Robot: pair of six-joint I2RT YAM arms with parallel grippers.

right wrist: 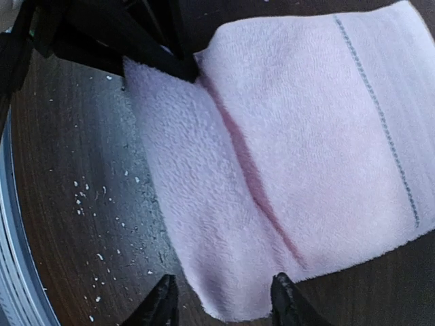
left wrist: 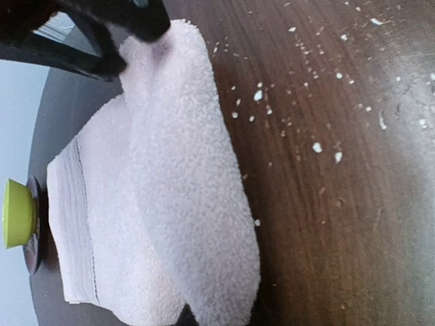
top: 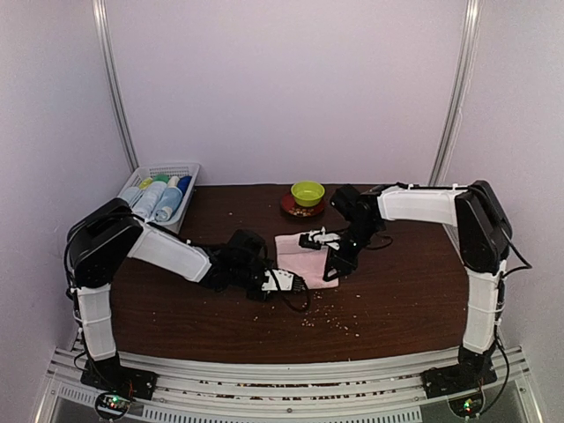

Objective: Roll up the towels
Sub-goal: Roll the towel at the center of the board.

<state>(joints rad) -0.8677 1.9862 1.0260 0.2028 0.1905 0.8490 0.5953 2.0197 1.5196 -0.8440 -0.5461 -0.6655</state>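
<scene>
A pale pink towel (top: 304, 253) lies flat in the middle of the dark wooden table (top: 397, 300), its near edge folded up into a thick roll (left wrist: 183, 190). My left gripper (top: 291, 280) is at the left end of that roll, shut on the towel (left wrist: 177, 224). Only one dark fingertip (left wrist: 183, 316) shows under the cloth. My right gripper (right wrist: 224, 305) is at the roll's other end. It is open, with a finger (right wrist: 163, 302) on each side of the towel (right wrist: 306, 136) corner and not squeezing it. In the top view the right gripper (top: 335, 270) sits at the towel's right edge.
A white mesh basket (top: 189, 167) of bottles stands at the back left. A green bowl (top: 307, 191) on a dark red plate sits just behind the towel. Pale crumbs (top: 328, 315) are scattered on the table in front of the towel.
</scene>
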